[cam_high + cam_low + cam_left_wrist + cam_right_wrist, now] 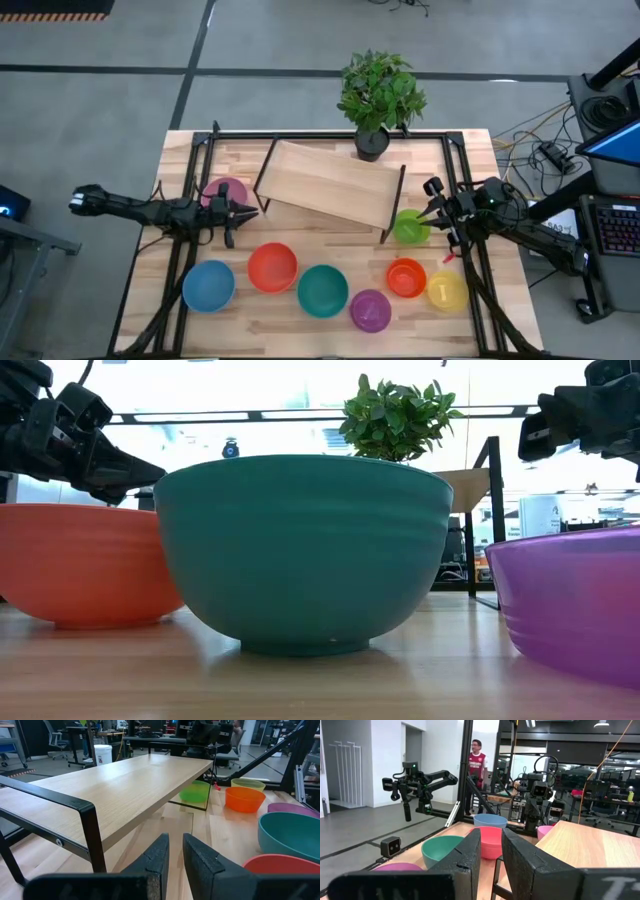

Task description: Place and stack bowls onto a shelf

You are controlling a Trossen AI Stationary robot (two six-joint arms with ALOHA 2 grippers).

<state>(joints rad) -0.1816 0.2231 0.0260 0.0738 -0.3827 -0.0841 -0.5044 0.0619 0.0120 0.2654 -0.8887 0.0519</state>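
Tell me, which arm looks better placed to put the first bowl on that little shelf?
Hard to choose. The left hand hovers beside the pink bowl; the right hand beside the lime green bowl. Both bowls sit by the shelf, which is bare.

Teal bowl (322,290) — purple bowl (370,310)

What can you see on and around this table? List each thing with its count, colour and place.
pink bowl: one, by shelf's left end.
lime green bowl: one, by shelf's right end.
red-orange bowl, blue bowl, teal bowl, purple bowl, orange bowl, yellow bowl: one each, front of table.
shelf: one, light wood, black legs, mid-table, bare.
potted plant: one, green, black pot, back edge.
person: one, red top, room behind.
left pincer: near pink bowl, narrow gap, empty.
right pincer: near lime green bowl, narrow gap, empty.
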